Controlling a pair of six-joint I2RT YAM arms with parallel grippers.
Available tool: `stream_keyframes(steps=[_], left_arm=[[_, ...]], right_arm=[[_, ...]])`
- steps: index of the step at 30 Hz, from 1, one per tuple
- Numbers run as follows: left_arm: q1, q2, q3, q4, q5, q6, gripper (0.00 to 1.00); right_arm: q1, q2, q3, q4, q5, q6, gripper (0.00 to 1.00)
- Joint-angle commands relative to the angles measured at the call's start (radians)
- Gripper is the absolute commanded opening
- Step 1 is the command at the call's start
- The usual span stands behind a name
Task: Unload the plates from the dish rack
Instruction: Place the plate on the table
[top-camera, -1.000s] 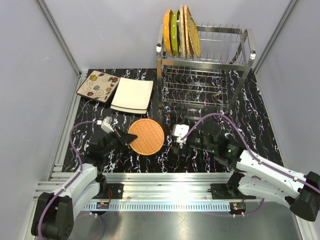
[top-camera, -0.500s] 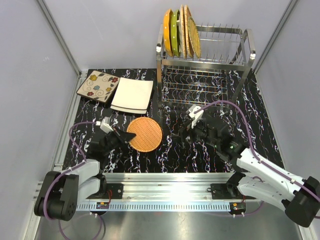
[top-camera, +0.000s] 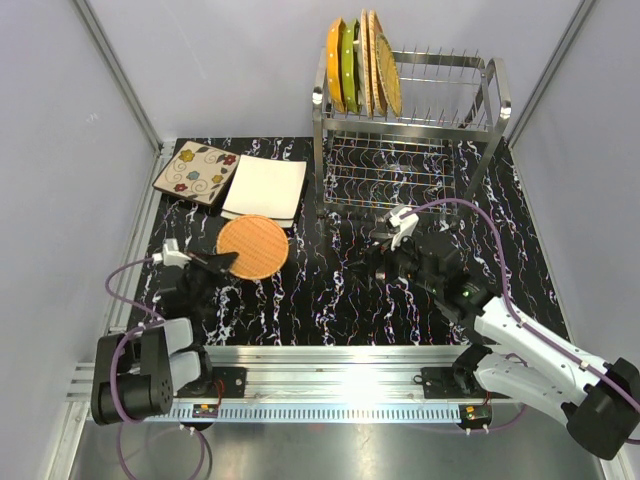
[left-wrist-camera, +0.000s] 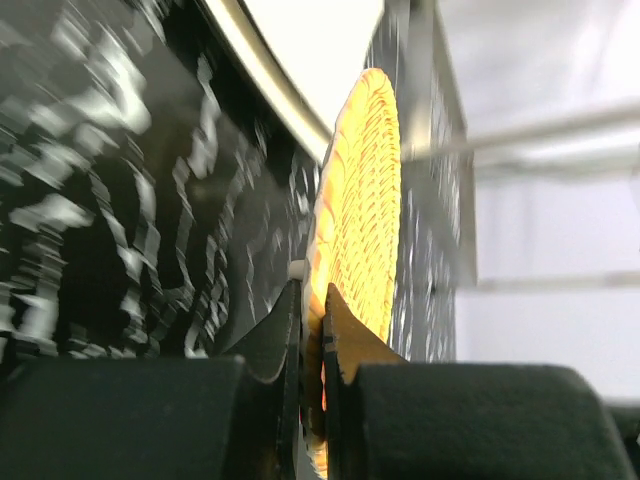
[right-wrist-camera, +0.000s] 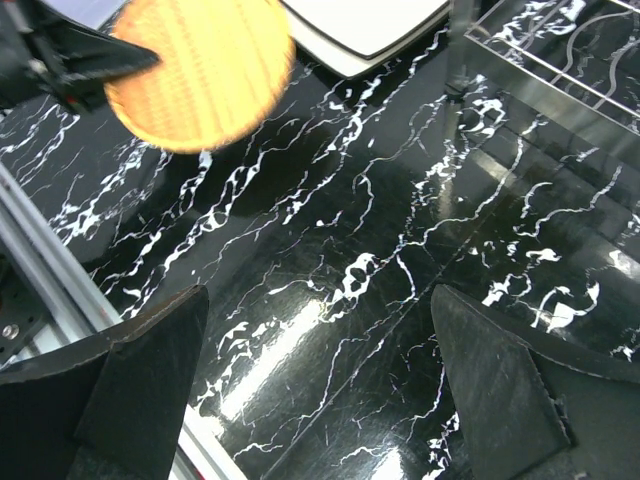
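My left gripper is shut on the rim of a round woven wicker plate, held over the table beside the square white plate. The left wrist view shows its jaws pinching the plate's edge. A square beige floral plate lies at the far left. The steel wire dish rack stands at the back, with an orange plate, a green plate and wicker plates upright on its top tier. My right gripper is open and empty in front of the rack. The wicker plate also shows in the right wrist view.
The black marbled table lies between the two arms. Grey walls close in the left, back and right sides. An aluminium rail runs along the near edge.
My left gripper has carried the wicker plate left and back, towards the white plate. My right gripper has drawn back from the plate and turned towards the rack, open.
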Motion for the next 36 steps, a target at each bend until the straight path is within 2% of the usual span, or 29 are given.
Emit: stream_keyframes(steps=[1,9,16,25,32,35,36], left_arm=[[0.108,-0.066,-0.045,0.119,-0.03,-0.04,0.0],[0.277,-0.121,-0.047,0.09,-0.154,-0.104,0.0],[0.377,-0.012,-0.03,0.156,-0.19,-0.132,0.0],[0.481,0.282,0.004,0.411,-0.114,-0.173,0.0],[0.498,0.605,0.021,0.729,-0.096,-0.29,0.0],[0.498,0.722,0.041,0.812,-0.101,-0.337,0.02],[0.5,0.741,0.053,0.813,-0.099,-0.35,0.06]], right_arm=[[-0.01,-0.021,0.001,0.045,0.056,0.022,1.0],[-0.019,-0.004,0.041,0.063,0.091,0.043,1.0],[-0.025,0.01,0.074,0.071,0.093,0.043,1.0],[-0.047,0.045,0.13,0.082,0.093,0.009,1.0],[-0.059,0.076,0.17,0.082,0.081,0.008,0.99],[-0.061,0.086,0.183,0.079,0.073,0.005,1.0],[-0.062,0.091,0.188,0.079,0.073,-0.003,1.0]])
